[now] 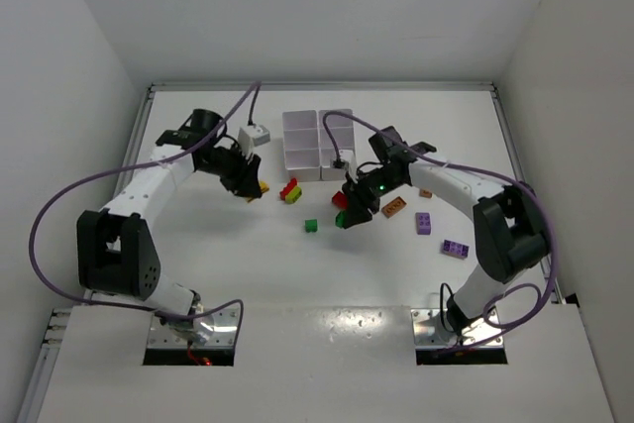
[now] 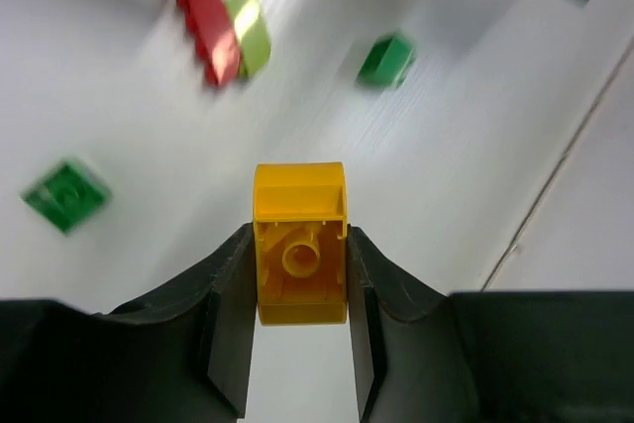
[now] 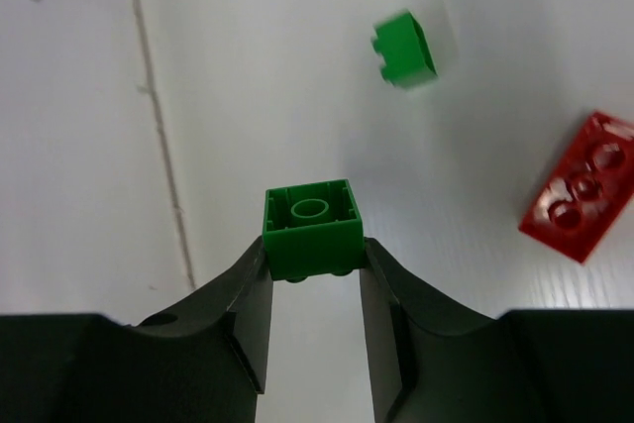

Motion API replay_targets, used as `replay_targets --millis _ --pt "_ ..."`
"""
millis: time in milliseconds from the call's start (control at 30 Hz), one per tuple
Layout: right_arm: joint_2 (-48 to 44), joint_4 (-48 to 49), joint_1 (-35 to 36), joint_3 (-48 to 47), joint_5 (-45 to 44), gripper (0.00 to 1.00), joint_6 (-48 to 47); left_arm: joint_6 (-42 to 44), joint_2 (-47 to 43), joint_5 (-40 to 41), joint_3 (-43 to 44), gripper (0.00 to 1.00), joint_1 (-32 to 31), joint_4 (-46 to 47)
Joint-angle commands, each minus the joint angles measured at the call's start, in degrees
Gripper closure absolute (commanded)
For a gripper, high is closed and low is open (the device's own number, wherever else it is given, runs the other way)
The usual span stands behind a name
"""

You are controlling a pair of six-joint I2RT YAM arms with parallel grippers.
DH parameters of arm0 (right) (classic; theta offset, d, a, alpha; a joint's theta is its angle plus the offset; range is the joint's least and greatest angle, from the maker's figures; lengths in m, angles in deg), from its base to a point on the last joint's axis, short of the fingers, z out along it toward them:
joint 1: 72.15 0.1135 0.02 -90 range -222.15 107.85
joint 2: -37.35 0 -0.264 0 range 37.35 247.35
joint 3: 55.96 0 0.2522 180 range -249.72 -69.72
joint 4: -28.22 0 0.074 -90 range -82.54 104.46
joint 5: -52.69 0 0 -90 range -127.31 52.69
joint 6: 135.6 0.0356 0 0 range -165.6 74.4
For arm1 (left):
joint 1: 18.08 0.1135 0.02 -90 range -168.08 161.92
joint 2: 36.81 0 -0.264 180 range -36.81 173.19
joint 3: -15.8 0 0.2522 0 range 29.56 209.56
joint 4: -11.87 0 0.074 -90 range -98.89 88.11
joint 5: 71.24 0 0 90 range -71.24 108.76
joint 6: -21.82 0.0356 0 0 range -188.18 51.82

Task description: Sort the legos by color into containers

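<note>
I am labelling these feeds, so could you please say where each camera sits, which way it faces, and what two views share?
Top external: above and behind the bases, looking down on the table, tray and both arms.
Left wrist: on the left arm, facing down past the left gripper, shut on a yellow brick.
Right wrist: likewise, right gripper shut on a green brick.
Shared: top and left wrist both show the red-and-lime clump.
</note>
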State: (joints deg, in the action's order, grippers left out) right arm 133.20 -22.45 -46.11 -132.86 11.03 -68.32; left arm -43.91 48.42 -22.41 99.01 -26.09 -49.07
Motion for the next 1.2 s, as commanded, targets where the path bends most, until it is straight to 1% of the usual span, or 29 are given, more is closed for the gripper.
replay_targets --millis 0,67,233,300,433,500,633,667,867,1000,1033,1167 --pt "-0.68 -2.12 0.76 1.6 -11.83 0.98 -5.32 7.81 -0.67 11.09 -5.0 1.0 -2.0 -4.52" --pt "0.38 -0.81 1.29 2.39 -15.18 0.98 -5.32 7.81 -1.29 13.74 -8.08 1.0 -2.71 -1.8" --pt "1.52 2.62 2.07 3.54 -17.92 0.98 -4.26 7.81 -3.76 14.8 -13.89 1.0 -2.71 3.05" --pt "2.4 2.63 2.79 1.1 -16.45 0.98 -4.26 8.94 -5.85 14.28 -16.53 1.0 -2.71 3.67" --pt "4.52 2.02 6.81 -2.78 -14.59 0.98 -4.26 9.47 -8.32 13.75 -19.26 1.0 -2.71 4.46" --pt "5.92 2.01 8.23 -3.92 -13.19 0.98 -4.78 9.48 -8.94 13.75 -21.36 1.0 -2.71 4.99" --pt "7.15 2.53 12.53 -5.06 -13.18 0.98 -5.4 10.09 -10.17 15.14 -23.3 1.0 -2.18 6.48" --pt "7.15 2.54 12.54 -5.07 -13.18 0.98 -5.4 10.09 -10.17 15.15 -23.31 1.0 -2.18 6.48" --pt "8.91 4.38 14.39 -6.91 -13.18 0.98 -4.7 9.57 -10.17 15.68 -23.84 1.0 2.99 8.15" --pt "11.62 4.39 15.53 -10.34 -13.18 0.98 -4.17 9.04 -11.4 11.47 -23.23 1.0 9.93 9.65" --pt "12.33 4.91 15.53 -11.56 -13.18 0.98 -3.3 8.34 -11.4 9.37 -22.44 1.0 12.9 10.26" --pt "16.46 4.91 15.53 -14.11 -13.18 0.98 -2.15 7.81 -11.4 6.63 -20.93 1.0 17.58 10.26"
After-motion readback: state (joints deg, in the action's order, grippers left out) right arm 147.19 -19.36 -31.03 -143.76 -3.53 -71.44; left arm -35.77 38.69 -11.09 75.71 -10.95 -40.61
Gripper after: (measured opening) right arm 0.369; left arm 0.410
